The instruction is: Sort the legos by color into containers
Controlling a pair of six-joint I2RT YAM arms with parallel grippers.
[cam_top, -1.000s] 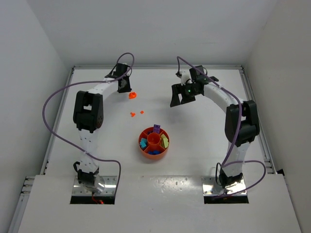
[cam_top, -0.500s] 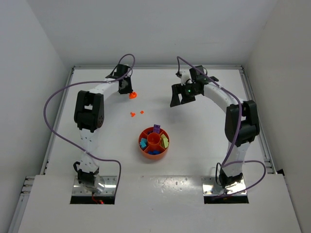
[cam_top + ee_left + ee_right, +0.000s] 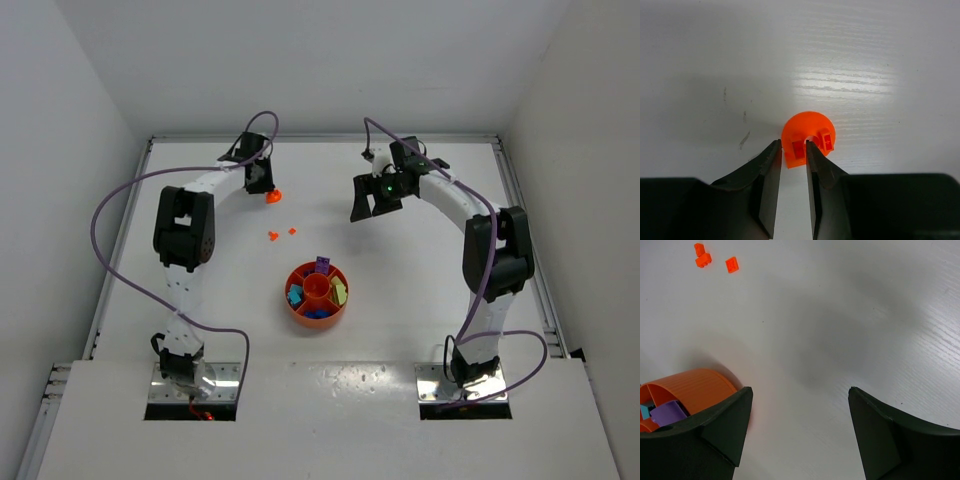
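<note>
White table (image 3: 420,270): left gripper (image 3: 792,145) is over round orange piece (image 3: 810,130), beyond the tray (image 3: 297,309). Best lifted straight up; right gripper (image 3: 800,390) gapes empty.

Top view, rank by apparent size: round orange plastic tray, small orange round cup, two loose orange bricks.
1. Round orange plastic tray
2. small orange round cup
3. loose orange bricks: the two look alike, unranked.

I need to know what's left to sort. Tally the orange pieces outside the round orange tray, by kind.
On the table at the left pincer's tips, round orange plastic piece: 1
Loose on the white table, small orange plastic bricks: 2, one perhaps a joined pair
Total: 3
</note>
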